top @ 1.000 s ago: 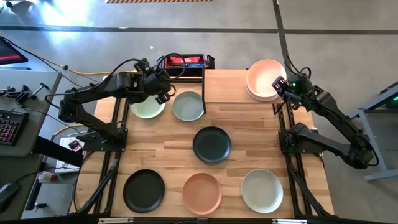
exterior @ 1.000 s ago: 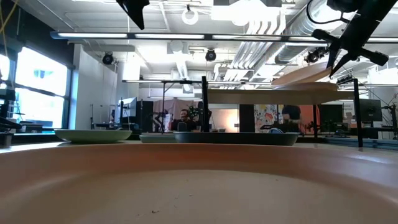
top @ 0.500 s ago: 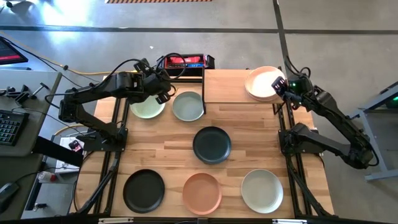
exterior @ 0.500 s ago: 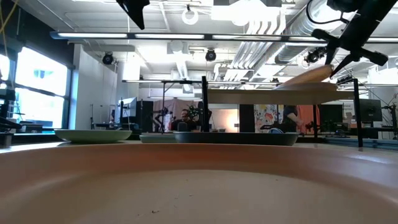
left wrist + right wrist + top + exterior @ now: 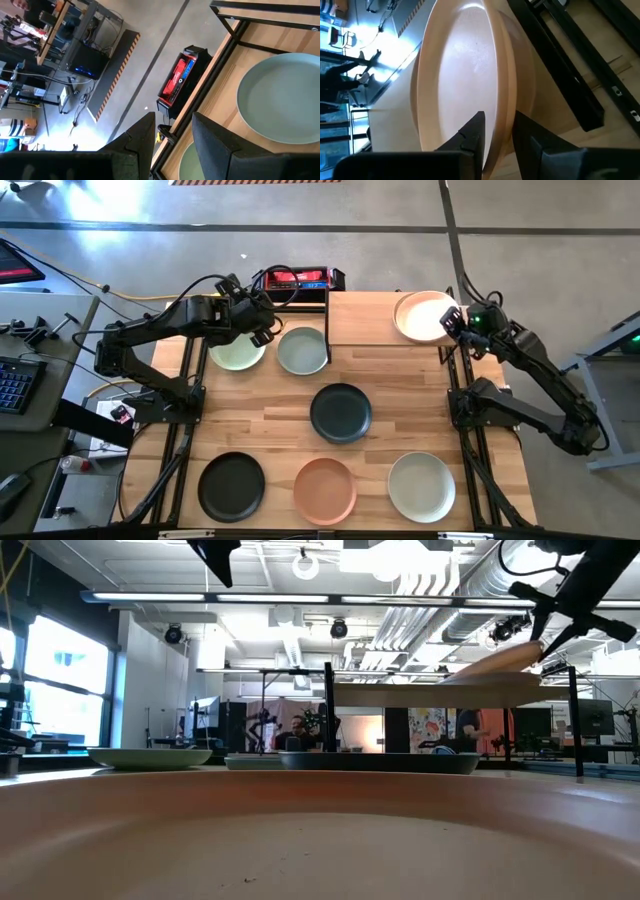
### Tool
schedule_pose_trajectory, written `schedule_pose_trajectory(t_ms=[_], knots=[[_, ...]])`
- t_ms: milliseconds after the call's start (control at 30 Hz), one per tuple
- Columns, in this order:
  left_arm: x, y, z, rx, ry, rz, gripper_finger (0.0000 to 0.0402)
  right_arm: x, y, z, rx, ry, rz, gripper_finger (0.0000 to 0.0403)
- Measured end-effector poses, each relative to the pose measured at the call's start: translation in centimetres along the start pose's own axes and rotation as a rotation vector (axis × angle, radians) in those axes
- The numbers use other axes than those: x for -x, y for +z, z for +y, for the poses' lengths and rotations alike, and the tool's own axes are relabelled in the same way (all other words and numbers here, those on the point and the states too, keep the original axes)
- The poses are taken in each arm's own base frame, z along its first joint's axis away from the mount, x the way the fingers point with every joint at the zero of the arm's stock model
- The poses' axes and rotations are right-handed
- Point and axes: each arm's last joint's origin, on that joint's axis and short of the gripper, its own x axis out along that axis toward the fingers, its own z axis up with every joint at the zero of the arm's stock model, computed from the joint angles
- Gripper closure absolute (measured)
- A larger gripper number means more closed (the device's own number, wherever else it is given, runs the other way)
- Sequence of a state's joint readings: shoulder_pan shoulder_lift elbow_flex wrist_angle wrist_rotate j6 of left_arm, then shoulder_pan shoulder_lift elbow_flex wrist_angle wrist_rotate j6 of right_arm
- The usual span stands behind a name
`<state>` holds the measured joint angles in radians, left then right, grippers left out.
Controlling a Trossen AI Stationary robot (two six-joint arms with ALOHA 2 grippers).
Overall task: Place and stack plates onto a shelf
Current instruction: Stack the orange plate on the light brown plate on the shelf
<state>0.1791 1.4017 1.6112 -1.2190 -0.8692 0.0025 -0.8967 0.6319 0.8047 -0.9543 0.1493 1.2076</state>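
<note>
Looking straight down, the right gripper [image 5: 452, 321] sits at the right-hand rim of the peach plate [image 5: 424, 315], which is up on the shelf [image 5: 365, 318] at the far right of the table [image 5: 280, 425]. That plate rests on top of a cream plate [image 5: 522, 95], and in the low view it's tilted, higher on the gripper's side. From the right wrist camera the two dark fingers [image 5: 472, 132] straddle the peach plate's rim, one on the inner face and one on the outer side, so the edge sits right between the jaws. They look slightly parted around it; I honestly can't tell if they're squeezing it or loose.

The left gripper [image 5: 262, 330] hangs above the far left of the table, between the pale green plate [image 5: 237, 353] and the grey-green plate [image 5: 302, 350], jaws parted with nothing in them. A red-and-black box [image 5: 298, 279] sits just past the table's far edge.

Remaining plates lie flat on the table: dark teal plate [image 5: 341, 412] in the middle, then black plate [image 5: 231, 485], terracotta pink plate [image 5: 324, 489] and off-white plate [image 5: 421, 486] in a row along the near edge.
</note>
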Motion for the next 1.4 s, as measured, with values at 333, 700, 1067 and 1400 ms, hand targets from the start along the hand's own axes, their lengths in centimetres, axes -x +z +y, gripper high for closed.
schedule_pose_trajectory(t_ms=[333, 700, 1067, 1400], knots=[[0.00, 0.01, 0.00, 0.001, 0.000, 0.000, 0.0284, -0.26, 0.12, 0.63, 0.008, 0.048, 0.010, 0.0331], [0.00, 0.01, -0.08, 0.001, -0.027, -0.001, 0.0284, -0.30, 0.12, 0.64, 0.024, 0.045, 0.010, 0.0331], [0.00, 0.02, -0.16, 0.001, -0.049, -0.001, 0.0284, -0.29, 0.05, 0.67, 0.051, 0.056, 0.033, 0.0331], [0.00, 0.02, -0.17, 0.001, -0.052, -0.001, 0.0284, -0.29, 0.06, 0.66, 0.038, 0.053, 0.028, 0.0331]])
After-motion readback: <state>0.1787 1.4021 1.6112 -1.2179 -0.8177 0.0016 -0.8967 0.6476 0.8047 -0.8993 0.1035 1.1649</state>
